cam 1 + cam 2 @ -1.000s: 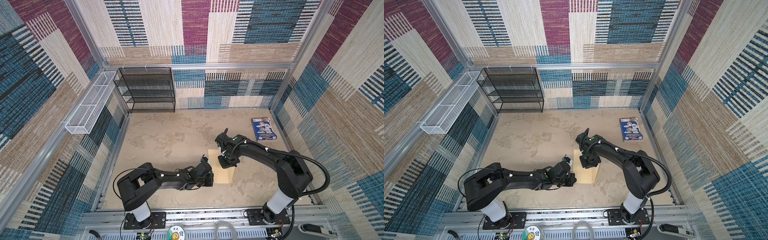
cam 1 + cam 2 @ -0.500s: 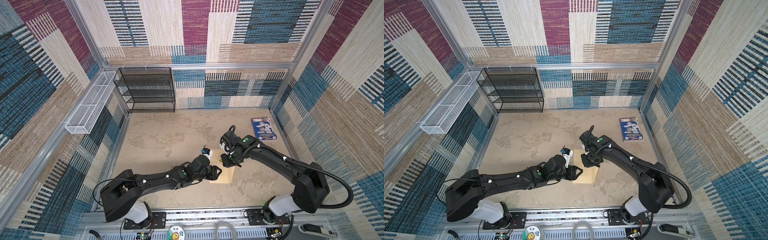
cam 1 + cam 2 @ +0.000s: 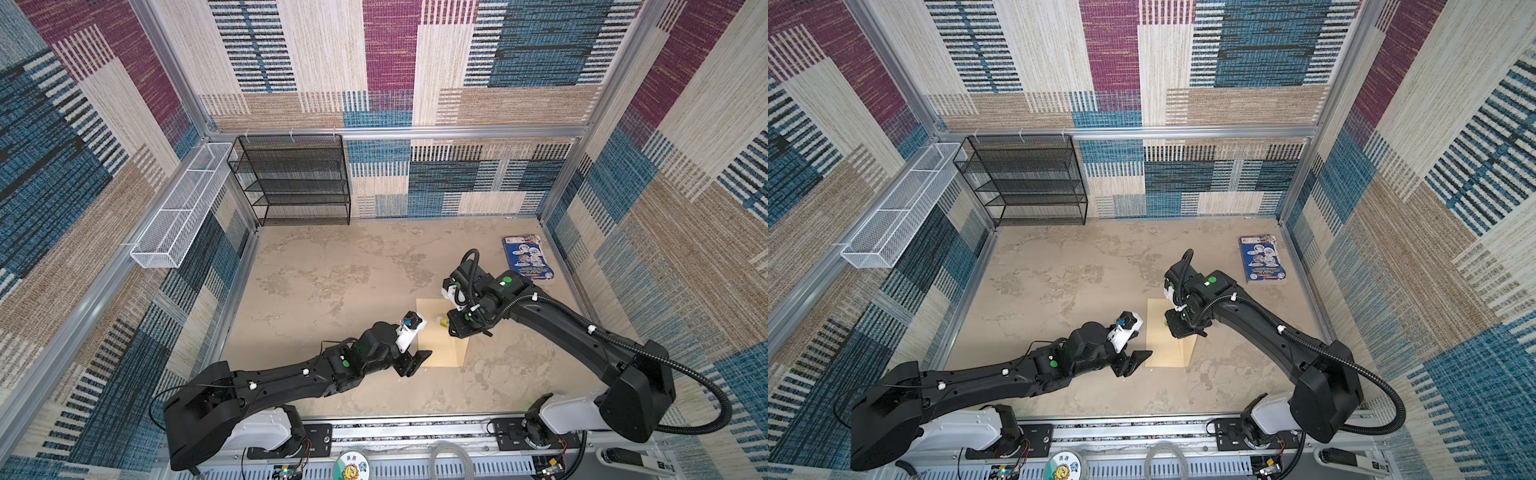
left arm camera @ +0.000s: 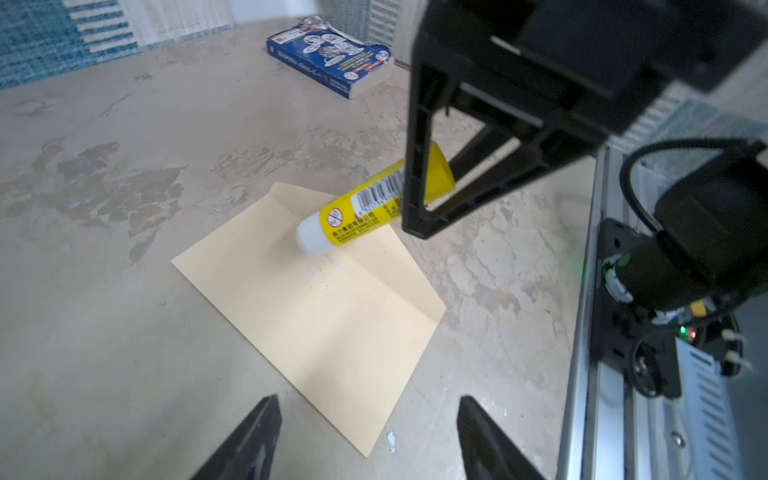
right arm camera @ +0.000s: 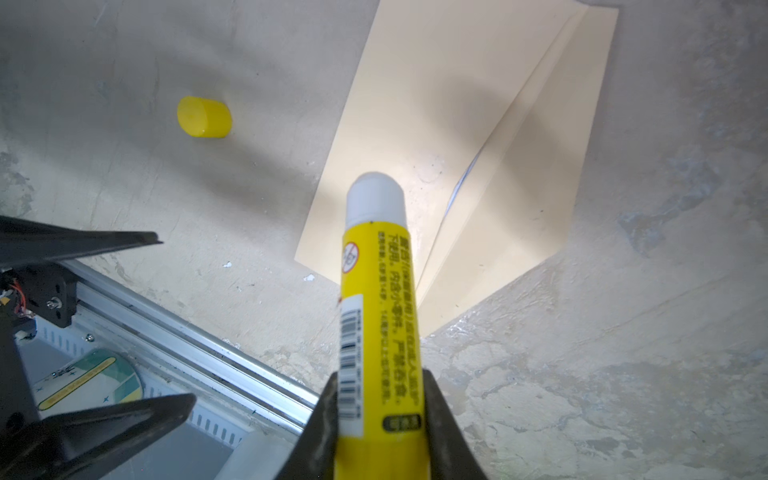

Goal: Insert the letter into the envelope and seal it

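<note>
Tan envelope looks light and floppy, best pinched by its edge; right gripper clamps a glue stick, left gripper gapes empty.

Woven blue, maroon and beige patchwork walls; mottled beige floor; black mesh shelf rack far left.

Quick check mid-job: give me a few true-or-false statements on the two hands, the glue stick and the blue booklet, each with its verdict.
1. The right hand grips a yellow glue stick. True.
2. The stick is capped. False: its white tip is bare, and the yellow cap lies on the table beside the flat tan paper envelope.
3. The left hand is shut on the envelope. False: it is open and holds nothing.
4. The glossy blue booklet lies apart from the envelope. True.
</note>
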You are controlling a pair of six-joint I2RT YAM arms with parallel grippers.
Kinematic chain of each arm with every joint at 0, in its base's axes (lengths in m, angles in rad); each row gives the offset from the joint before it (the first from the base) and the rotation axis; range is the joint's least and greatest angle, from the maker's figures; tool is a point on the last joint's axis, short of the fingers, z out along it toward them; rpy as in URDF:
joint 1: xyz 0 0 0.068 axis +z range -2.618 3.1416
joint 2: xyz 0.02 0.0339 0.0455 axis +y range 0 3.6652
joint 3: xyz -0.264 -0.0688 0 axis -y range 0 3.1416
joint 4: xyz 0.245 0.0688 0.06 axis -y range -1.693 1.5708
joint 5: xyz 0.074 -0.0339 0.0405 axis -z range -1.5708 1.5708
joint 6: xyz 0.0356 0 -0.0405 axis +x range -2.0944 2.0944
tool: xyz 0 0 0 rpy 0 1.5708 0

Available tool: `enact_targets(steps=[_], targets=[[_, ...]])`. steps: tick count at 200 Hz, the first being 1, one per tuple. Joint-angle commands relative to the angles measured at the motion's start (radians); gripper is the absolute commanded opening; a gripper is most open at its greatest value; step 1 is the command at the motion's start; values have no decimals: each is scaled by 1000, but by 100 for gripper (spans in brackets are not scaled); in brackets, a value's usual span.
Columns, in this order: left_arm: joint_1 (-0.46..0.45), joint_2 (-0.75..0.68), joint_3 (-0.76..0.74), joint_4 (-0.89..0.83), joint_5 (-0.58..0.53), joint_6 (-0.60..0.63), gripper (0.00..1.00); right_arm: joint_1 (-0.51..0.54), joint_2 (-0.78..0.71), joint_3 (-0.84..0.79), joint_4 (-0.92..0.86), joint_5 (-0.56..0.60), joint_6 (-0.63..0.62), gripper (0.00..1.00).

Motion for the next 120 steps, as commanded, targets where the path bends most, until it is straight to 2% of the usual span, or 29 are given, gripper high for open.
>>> enact_targets(steps=[1,48,120], targets=[[1,24,36,83,84,277,71,0,-3,9,-7,-55,-27,0],[1,159,115,91,105,462,70,4,-13,9,-3,-100,-41,0],[10,254,146,157,14,568,67,8,-34,-16,7,-148,-48,0]])
